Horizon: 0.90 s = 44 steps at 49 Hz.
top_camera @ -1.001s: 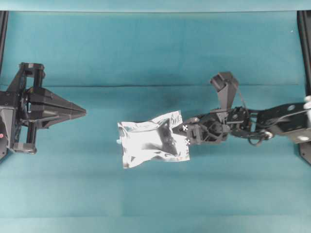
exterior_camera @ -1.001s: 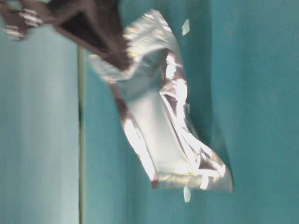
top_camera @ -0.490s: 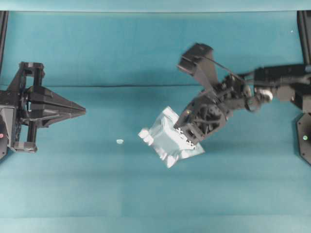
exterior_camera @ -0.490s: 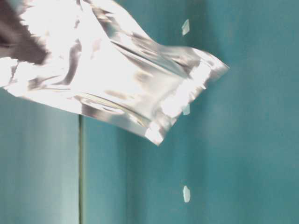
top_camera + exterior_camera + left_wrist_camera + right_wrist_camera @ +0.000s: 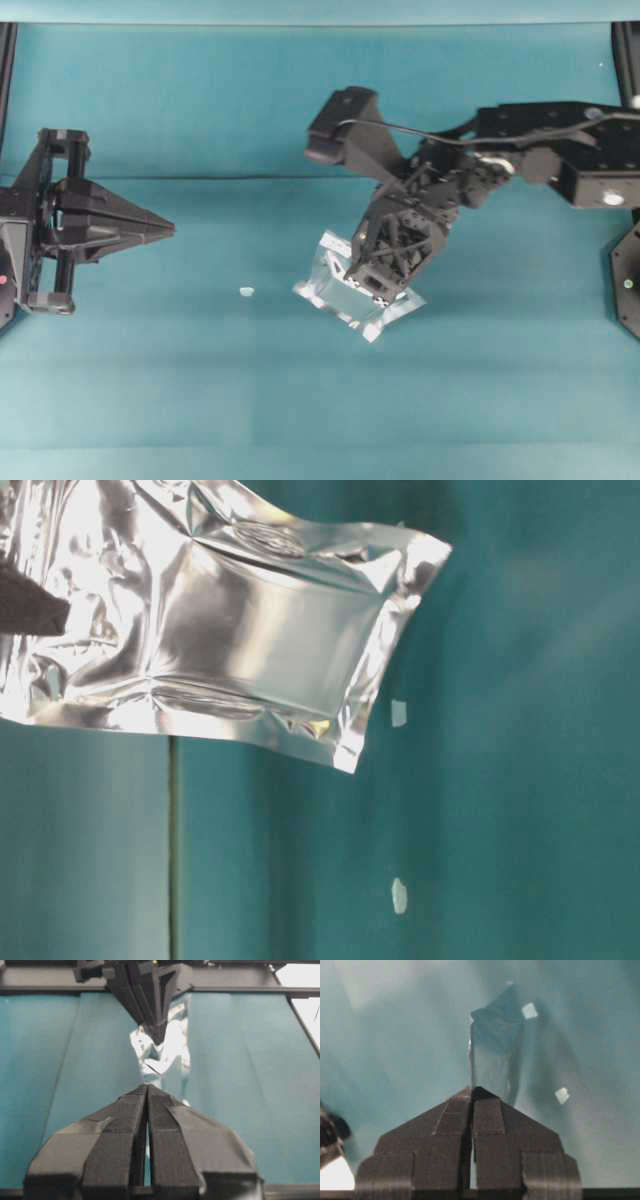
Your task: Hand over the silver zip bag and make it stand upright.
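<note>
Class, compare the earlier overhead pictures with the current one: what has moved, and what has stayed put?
The right gripper, shut on the silver zip bag throughout, swung from level to pointing down and lifted the bag off the cloth, so it now hangs at a slant. The left gripper stayed shut and parked at the left. The small white scrap has not moved.

I see even, bright light overhead, hard glare on the silver zip bag in the table-level view, and a soft, hazy right wrist picture.
</note>
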Each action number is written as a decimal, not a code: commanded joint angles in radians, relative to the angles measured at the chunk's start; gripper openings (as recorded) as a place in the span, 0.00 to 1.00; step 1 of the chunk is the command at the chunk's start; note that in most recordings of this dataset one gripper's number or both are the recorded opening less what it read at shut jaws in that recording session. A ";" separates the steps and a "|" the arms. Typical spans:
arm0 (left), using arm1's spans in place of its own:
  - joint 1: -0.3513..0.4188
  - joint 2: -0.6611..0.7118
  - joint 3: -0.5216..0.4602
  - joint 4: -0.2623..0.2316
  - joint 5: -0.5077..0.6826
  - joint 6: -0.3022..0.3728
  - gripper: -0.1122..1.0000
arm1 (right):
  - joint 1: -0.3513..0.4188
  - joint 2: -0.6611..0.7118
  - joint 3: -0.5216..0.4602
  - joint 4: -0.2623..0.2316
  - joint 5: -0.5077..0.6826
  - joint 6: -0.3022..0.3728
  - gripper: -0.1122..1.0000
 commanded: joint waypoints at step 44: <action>0.025 -0.015 0.054 0.002 0.046 -0.040 0.11 | 0.023 0.149 -0.252 -0.158 0.158 -0.356 0.09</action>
